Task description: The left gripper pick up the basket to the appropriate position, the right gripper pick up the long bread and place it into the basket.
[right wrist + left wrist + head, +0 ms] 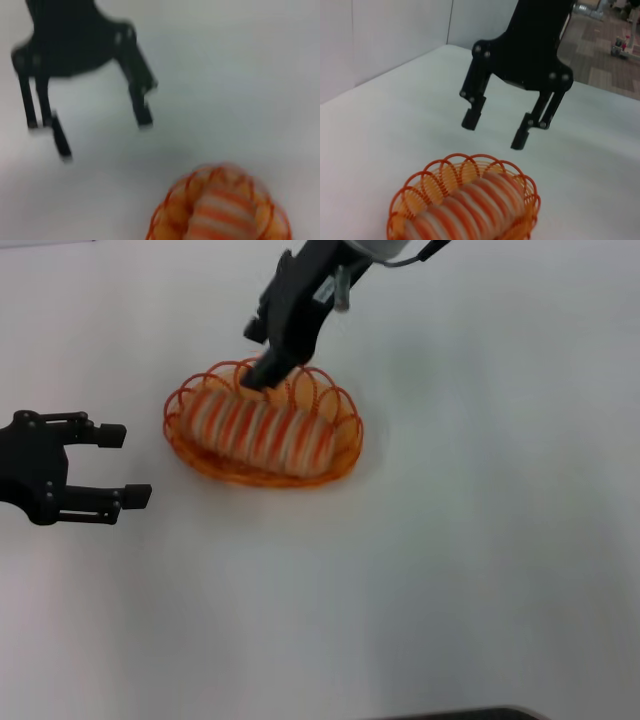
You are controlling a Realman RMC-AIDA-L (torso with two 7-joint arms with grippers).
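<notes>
On the counter [480, 570] the long bread [262, 430] lies in the basket [345, 455], the right gripper [496, 131] spread empty above it, the left gripper [112, 465] wide open beside.

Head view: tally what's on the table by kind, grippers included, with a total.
Basket: 1, orange wire, on the table
Long bread: 1, lying inside the basket
Grippers: 2, left gripper open beside the basket, right gripper above the basket's far end
Total: 4
</notes>
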